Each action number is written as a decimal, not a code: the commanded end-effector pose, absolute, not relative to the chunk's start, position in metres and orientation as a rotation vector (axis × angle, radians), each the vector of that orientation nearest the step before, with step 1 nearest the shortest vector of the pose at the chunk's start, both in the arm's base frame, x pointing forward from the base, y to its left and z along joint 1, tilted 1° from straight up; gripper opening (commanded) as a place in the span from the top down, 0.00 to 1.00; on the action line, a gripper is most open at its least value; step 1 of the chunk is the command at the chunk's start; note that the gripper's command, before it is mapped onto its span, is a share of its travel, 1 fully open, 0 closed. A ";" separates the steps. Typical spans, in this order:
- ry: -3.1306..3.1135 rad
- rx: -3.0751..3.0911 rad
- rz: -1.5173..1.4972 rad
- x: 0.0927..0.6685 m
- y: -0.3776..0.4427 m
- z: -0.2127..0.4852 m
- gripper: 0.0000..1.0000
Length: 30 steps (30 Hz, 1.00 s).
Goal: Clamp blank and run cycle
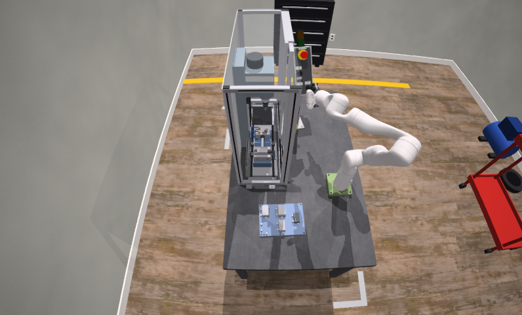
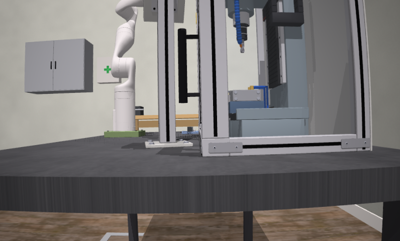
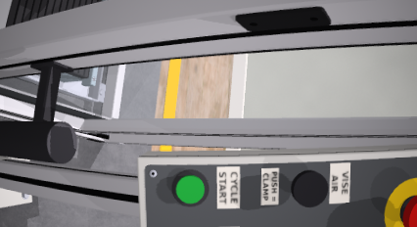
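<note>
At the control column (image 1: 303,72) (image 3: 245,207), see the end effector (image 1: 315,86) closed, nothing gripped; fingertips out of sight in the wrist view. Looks like a button-press approach. See CYCLE START (image 3: 190,189) beside VISE AIR (image 3: 309,189); can't tell the knob in from out. Watch for a press off centre: could skid onto the label plate or poke the wrong control, from poor lateral alignment. Worse, could bump the red stop button (image 1: 303,54) (image 3: 412,212).

Next out, door handle (image 2: 182,65) (image 3: 36,141) on the guard (image 1: 261,89) (image 2: 214,74) (image 3: 196,26). Looks shut, judging by the handle beside the frame; can't confirm full closure. Could snag it with the wrist on a sideways move, opening the door and killing any cycle.

Deeper in, vise (image 1: 262,146) (image 2: 246,95). Can't make out blank or bars at this size. Could clamp crooked, from a gap at jaw or stop.

Farthest, on the plate (image 1: 293,230): three light blanks (image 1: 265,210) and the dark setting master (image 1: 296,217), apparently upright. Bare pins at one corner suggest the matching blank in the vise, unconfirmed. See amber lamp (image 1: 300,35) unlit.
</note>
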State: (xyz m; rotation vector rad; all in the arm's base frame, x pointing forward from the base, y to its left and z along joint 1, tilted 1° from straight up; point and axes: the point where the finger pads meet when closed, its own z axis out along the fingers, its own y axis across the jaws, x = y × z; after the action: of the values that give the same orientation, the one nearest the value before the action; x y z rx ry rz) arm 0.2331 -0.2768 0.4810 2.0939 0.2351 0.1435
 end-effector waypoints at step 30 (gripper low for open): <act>0.236 2.092 0.145 0.237 -0.312 0.554 0.90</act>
State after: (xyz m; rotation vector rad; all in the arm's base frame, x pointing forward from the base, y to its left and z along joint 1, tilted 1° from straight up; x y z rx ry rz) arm 0.2372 -0.3115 0.5536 2.0930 0.2360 0.1444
